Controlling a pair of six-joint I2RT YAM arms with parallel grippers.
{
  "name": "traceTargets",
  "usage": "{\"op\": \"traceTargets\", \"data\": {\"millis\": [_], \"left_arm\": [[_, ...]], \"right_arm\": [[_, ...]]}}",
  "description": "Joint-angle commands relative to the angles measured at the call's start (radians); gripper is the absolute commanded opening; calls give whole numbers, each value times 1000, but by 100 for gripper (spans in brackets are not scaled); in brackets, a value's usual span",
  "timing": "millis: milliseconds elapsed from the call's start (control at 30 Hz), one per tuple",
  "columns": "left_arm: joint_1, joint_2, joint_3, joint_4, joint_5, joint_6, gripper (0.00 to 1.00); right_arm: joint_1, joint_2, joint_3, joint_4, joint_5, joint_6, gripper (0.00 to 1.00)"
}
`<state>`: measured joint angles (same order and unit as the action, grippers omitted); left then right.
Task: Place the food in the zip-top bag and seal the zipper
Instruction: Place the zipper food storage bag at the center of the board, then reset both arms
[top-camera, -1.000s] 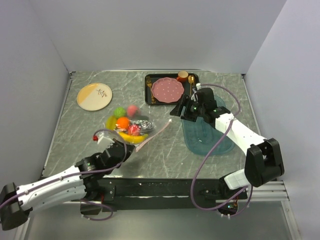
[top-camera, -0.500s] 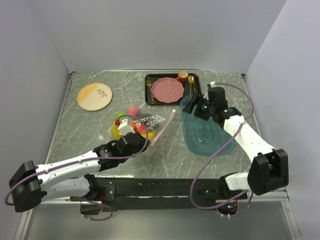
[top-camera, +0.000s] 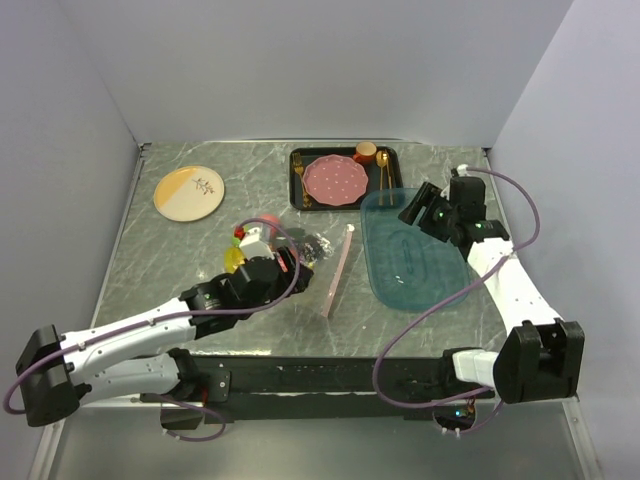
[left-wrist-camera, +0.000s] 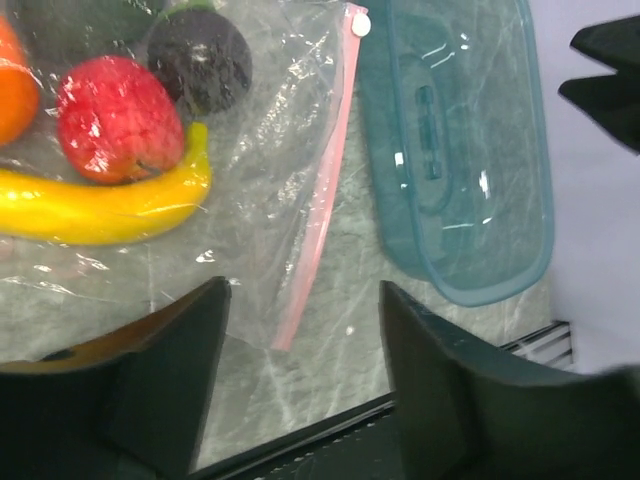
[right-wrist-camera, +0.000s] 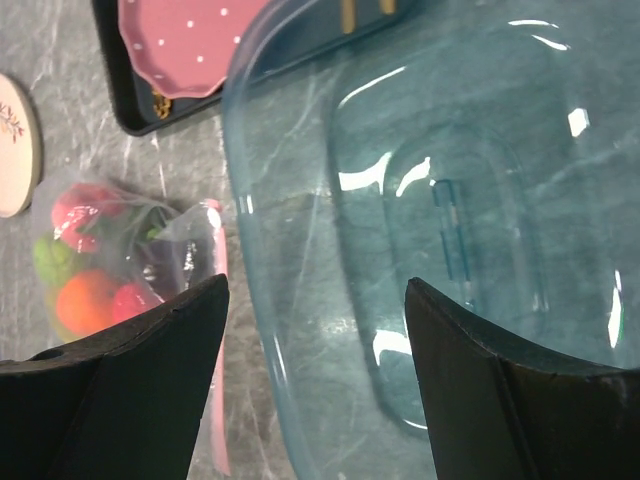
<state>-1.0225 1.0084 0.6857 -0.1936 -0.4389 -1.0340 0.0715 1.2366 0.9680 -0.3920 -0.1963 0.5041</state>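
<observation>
Left gripper (left-wrist-camera: 303, 340) has moved over the zip-top bag (left-wrist-camera: 255, 140), and the right gripper (right-wrist-camera: 315, 330) has pulled back over the blue tray (right-wrist-camera: 245, 230). Both are wide and empty. Bag on tabletop (top-camera: 170, 250) holds banana (left-wrist-camera: 100, 210), strawberry (left-wrist-camera: 118, 118), orange (right-wrist-camera: 85, 300) and dark fruit (left-wrist-camera: 200, 62). Zipper (left-wrist-camera: 322, 200) lies beside the tray. Tan plate (top-camera: 188, 192) marking unreadable.

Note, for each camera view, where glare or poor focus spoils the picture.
Top external: evenly lit, sharp, faint sheen on the table. Left wrist: white glints on the tray and crinkled bag; left end effector dark, soft-edged. Right wrist: strong highlights across the tray; right end effector a dark silhouette.
</observation>
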Motion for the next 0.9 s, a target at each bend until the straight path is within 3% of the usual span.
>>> {"op": "traceTargets", "data": {"millis": [0,33,267,433,600,867], "left_arm": [[-4,-22,63,-9,-12,54,86],[-4,-19,77,-23,-17,58,98],[19,56,211,-72,0,181,99],[142,98,291,-89,188,299,99],[361,102,296,-6,422,325,99],[432,173,363,-61,327,327,99]], "right_arm": [[-32,-32,-17,-8,-2,-30,79],[-35,-35,-20,-8,1,-27,79],[-45,-58,-69,34,17,-36,80],[-45,-141,-114,73,73,-67,83],[-47,-204,-140,76,136,-59,84],[-45,-255,-222,140,156,-21,87]]}}
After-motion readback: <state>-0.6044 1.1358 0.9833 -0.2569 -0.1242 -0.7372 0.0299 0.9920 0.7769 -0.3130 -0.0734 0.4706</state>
